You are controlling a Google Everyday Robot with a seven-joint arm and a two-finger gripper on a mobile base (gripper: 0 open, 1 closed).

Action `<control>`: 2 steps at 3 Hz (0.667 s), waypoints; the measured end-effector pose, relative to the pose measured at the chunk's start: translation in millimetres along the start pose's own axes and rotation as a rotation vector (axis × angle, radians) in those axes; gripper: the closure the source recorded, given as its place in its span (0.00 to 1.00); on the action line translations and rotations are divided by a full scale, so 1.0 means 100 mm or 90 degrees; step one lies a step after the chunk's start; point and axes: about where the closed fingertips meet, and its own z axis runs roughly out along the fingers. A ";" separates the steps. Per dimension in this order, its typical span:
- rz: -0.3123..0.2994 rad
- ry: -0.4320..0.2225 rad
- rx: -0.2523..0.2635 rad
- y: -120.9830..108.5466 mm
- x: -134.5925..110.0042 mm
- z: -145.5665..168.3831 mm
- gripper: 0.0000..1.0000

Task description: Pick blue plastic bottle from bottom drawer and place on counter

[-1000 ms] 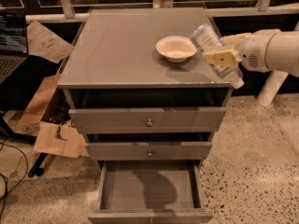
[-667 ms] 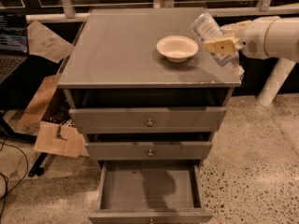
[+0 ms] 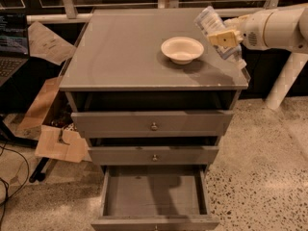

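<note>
Gripper [image 3: 224, 37] is seen just right of the white bowl [image 3: 182, 49], its fingers clamped around the blue plastic bottle [image 3: 209, 18], which is held tilted, cap end lower, above the counter [image 3: 120, 52]. Well below the bowl, the bottom drawer [image 3: 154, 196] is pulled open, its grey interior exposed.

The gripper [image 3: 224, 38] clasps the tilted bottle [image 3: 210, 19] above the right edge of the bench [image 3: 120, 57], near the white bowl [image 3: 182, 49]. The bottom drawer [image 3: 154, 196] stands open.
</note>
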 end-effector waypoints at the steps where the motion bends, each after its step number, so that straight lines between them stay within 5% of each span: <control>1: 0.017 0.004 0.014 0.00 0.08 0.04 1.00; 2: 0.026 0.009 0.026 -0.04 0.15 0.12 1.00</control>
